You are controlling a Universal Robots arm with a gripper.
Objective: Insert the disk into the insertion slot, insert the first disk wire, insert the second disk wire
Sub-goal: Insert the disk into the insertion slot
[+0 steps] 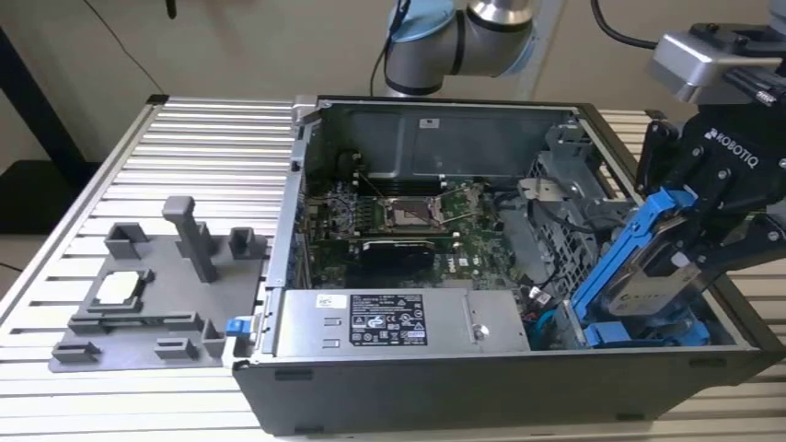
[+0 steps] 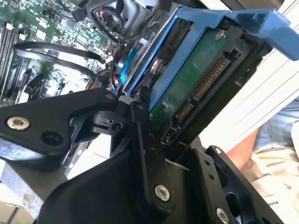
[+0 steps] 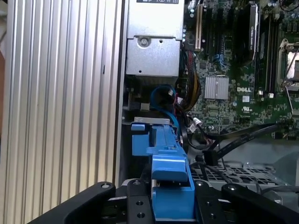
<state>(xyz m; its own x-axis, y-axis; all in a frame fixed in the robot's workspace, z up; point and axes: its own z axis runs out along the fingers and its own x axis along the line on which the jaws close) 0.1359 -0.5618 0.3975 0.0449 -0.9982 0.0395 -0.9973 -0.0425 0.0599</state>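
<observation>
My gripper (image 1: 691, 232) is shut on the disk (image 1: 649, 287), a silver drive with a pale label in a bright blue bracket. The disk hangs tilted over the open computer case's corner at the exterior view's right. Its lower end dips toward the grey sheet-metal insertion slot (image 1: 549, 241). In the second wrist view the disk (image 2: 187, 79) shows its green board and connector between my black fingers (image 2: 140, 140). In the first wrist view the blue bracket (image 3: 170, 172) points down into the bay. A blue cable (image 3: 161, 91) and black cables (image 3: 243, 135) lie loose beside it; none is plugged into the disk.
A boxy silver power supply (image 1: 393, 322) fills the case's front, with the motherboard (image 1: 393, 216) behind it. A grey plastic fixture tray (image 1: 147, 295) with upright blocks sits on the ribbed aluminium table (image 1: 209, 138). A person's leg (image 2: 275, 135) shows beyond the table edge.
</observation>
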